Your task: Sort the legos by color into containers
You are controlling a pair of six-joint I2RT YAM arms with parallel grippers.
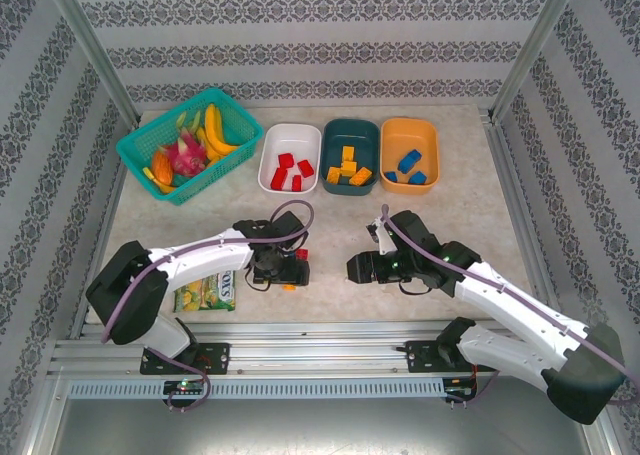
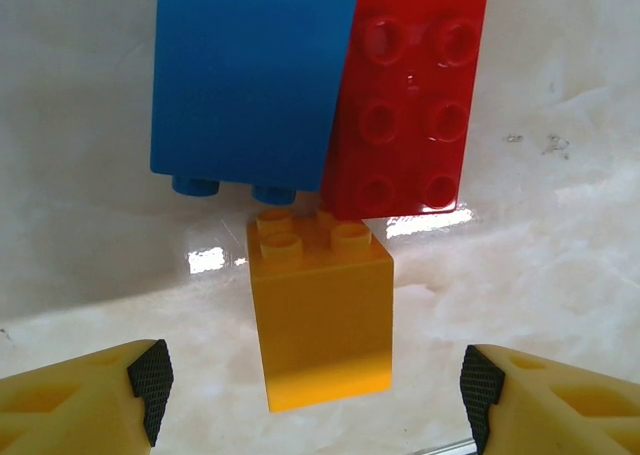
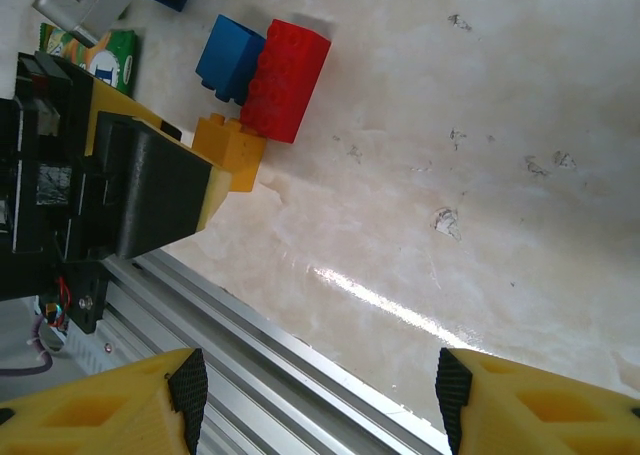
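Three loose legos lie together on the table (image 1: 470,225), near its front. An orange-yellow brick (image 2: 320,310) sits studs-first against the ends of a long red brick (image 2: 410,105) and a blue brick (image 2: 250,75), which lie side by side and touching.

Along the far edge, the white tub (image 1: 290,138) holds red bricks, the dark teal tub (image 1: 350,127) orange-yellow ones, and the orange tub (image 1: 415,133) blue ones.

The left gripper (image 2: 315,380) is low, its jaws apart on either side of the orange-yellow brick with a gap at each pad, gripping nothing. The right gripper (image 3: 320,387), nearby, is parted and empty over bare table.
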